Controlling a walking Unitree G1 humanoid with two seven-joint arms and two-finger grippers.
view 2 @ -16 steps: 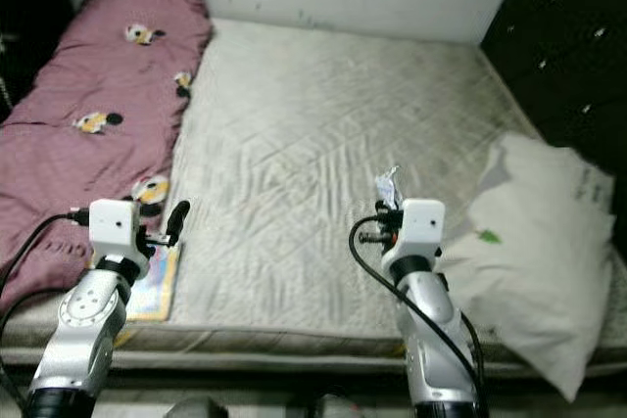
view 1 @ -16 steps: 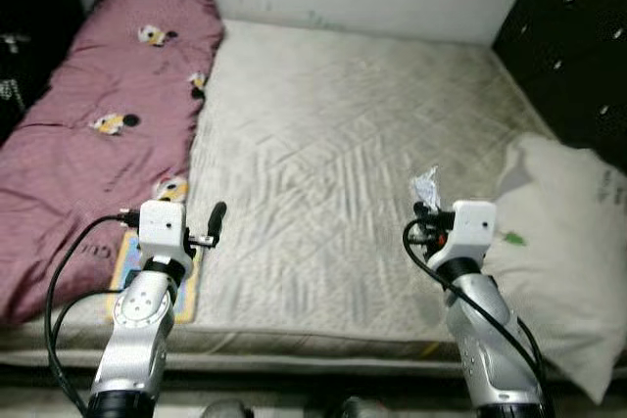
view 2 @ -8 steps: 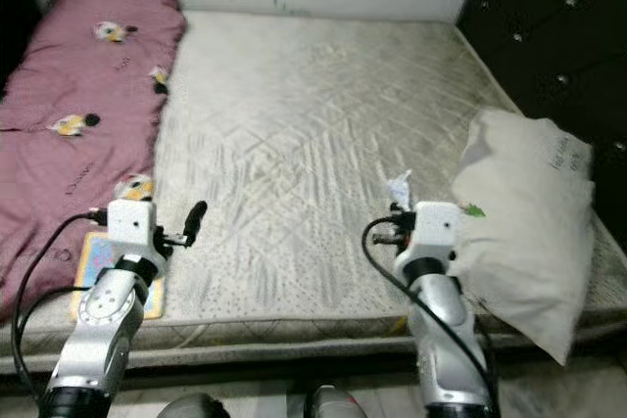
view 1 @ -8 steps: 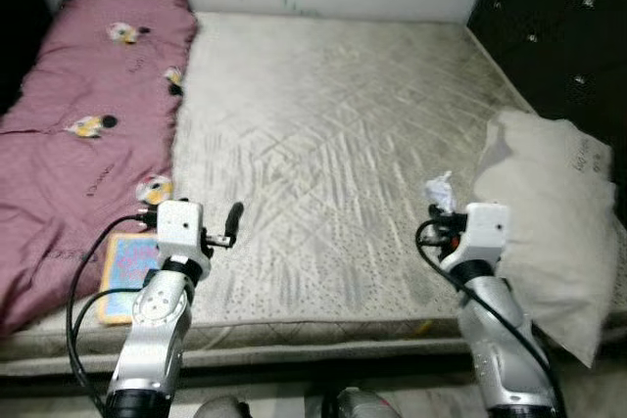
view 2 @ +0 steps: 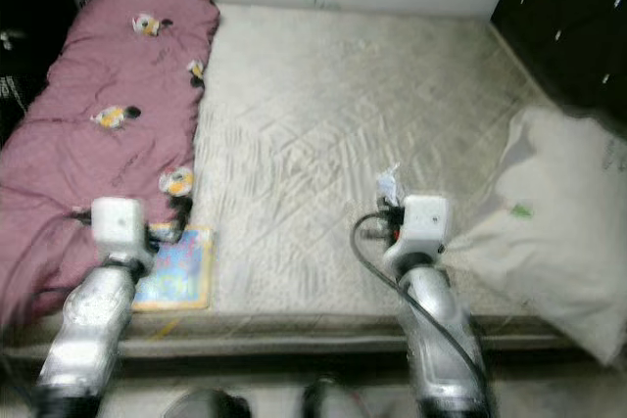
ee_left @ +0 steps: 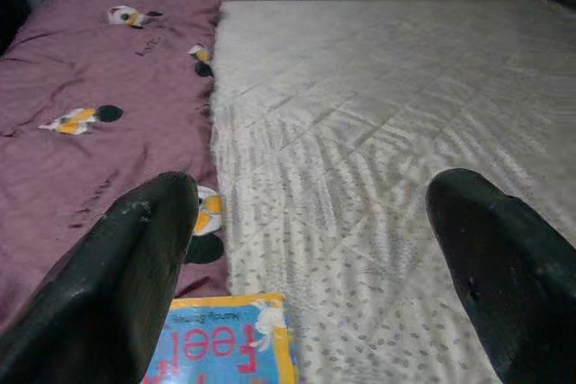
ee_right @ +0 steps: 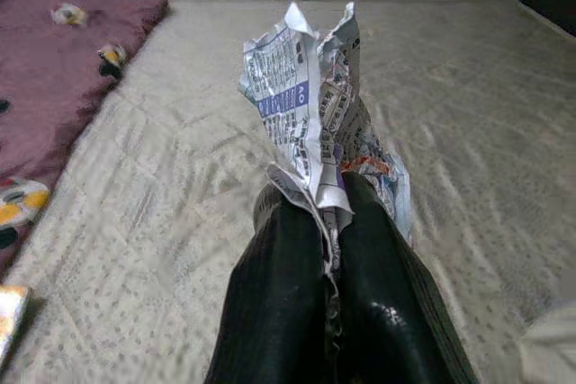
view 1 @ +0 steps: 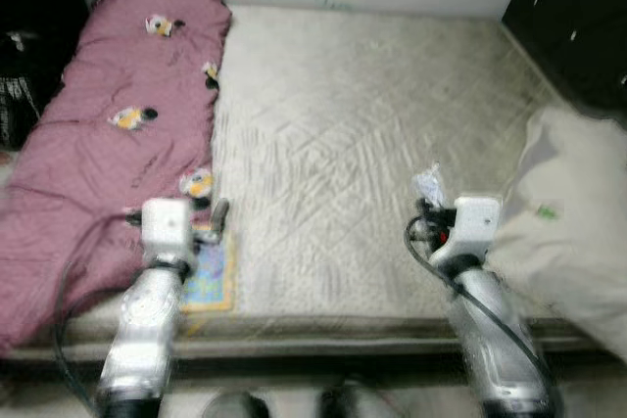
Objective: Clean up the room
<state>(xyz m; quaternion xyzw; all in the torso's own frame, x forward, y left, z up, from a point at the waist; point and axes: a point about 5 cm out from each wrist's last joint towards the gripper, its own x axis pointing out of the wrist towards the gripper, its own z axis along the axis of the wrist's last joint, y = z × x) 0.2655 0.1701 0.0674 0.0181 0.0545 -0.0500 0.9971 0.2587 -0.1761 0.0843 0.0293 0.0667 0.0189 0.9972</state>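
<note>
My right gripper (ee_right: 328,213) is shut on a crumpled printed paper wrapper (ee_right: 315,105), held above the mattress near its front right; the same wrapper (view 1: 427,183) pokes up in front of the right wrist. My left gripper (ee_left: 315,213) is open over the front left of the mattress, its two black fingers (ee_left: 135,258) wide apart with nothing between them. A colourful picture book (view 2: 176,266) lies flat at the mattress's front edge beside the left arm. The mauve quilt (view 1: 118,115) with cartoon prints runs along the left side.
The bare quilted mattress (view 1: 362,115) spreads ahead to a white wall. A white pillow (view 2: 558,242) hangs off the right front corner. A dark cabinet (view 1: 578,17) stands at the right, dark objects (view 1: 20,85) at the far left. My feet show below the bed edge.
The camera has swung back left and blurred as I move. The wrapper stays pinched in the right gripper and the left stays open.
</note>
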